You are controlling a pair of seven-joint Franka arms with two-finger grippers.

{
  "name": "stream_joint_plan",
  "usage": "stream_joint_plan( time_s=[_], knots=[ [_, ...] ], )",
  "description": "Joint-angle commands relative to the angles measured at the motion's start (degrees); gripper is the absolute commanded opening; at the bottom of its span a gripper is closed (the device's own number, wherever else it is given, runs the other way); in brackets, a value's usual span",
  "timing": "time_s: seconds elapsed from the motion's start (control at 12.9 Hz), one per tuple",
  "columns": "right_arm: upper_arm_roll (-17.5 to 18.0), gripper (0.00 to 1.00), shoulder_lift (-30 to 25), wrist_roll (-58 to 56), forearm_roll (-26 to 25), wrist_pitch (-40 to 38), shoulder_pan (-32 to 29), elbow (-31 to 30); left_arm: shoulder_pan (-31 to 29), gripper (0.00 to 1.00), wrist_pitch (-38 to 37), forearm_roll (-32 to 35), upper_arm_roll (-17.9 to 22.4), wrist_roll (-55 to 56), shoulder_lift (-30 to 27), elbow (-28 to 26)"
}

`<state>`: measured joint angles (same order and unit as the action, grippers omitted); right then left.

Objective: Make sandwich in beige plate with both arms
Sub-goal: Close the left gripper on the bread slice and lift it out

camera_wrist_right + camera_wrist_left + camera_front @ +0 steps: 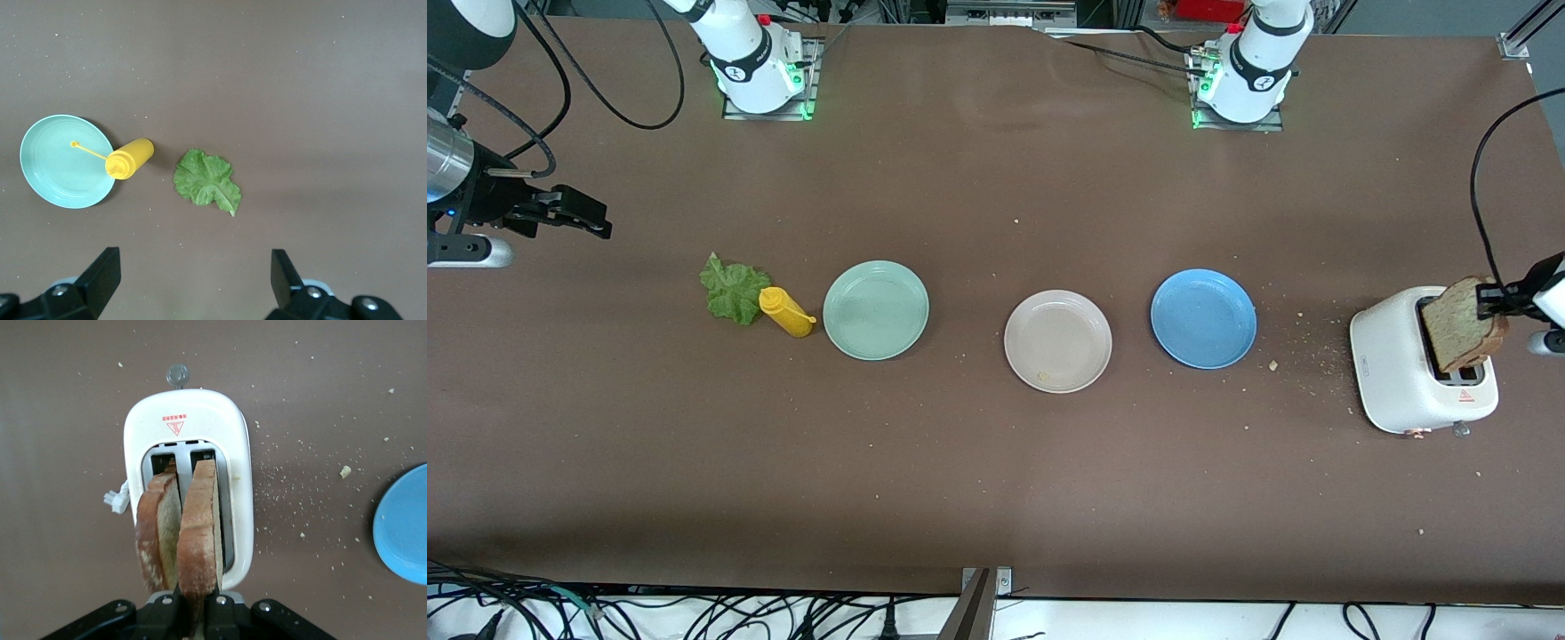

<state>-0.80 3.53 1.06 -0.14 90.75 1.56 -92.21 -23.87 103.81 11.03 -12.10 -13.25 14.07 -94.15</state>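
Note:
A white toaster [1392, 373] stands at the left arm's end of the table with two slices of brown toast in its slots. My left gripper [1494, 298] [198, 603] is shut on the top edge of one slice [1458, 327] [199, 527], which sticks up tilted out of its slot. The second slice [157, 530] stands beside it. The beige plate [1058, 333] lies mid-table, holding only a crumb. The green lettuce leaf [732, 289] [205, 180] lies flat toward the right arm's end. My right gripper [583, 218] [197, 273] hangs open over bare table beside the leaf, with nothing between its fingers.
A yellow squeeze bottle [785, 312] [130, 159] lies on its side between the lettuce and a mint-green plate [876, 310] [63, 160]. A blue plate [1203, 318] [403, 527] sits between the beige plate and the toaster. Crumbs are scattered around the toaster.

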Motion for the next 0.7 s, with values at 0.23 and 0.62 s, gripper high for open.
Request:
stream_joint_plan(
  time_s=[0.23, 0.62],
  knots=[
    [0.1, 1.00, -0.3, -0.9, 0.8, 0.5, -0.2, -0.4, 1.0, 0.00, -10.6, 0.8, -11.5, 4.1, -0.6, 8.1],
    [0.1, 1.00, -0.3, -1.0, 0.8, 0.5, -0.3, -0.4, 9.9, 0.00, -10.5, -2.2, -19.3, 20.8, 3.7, 8.0]
  ],
)
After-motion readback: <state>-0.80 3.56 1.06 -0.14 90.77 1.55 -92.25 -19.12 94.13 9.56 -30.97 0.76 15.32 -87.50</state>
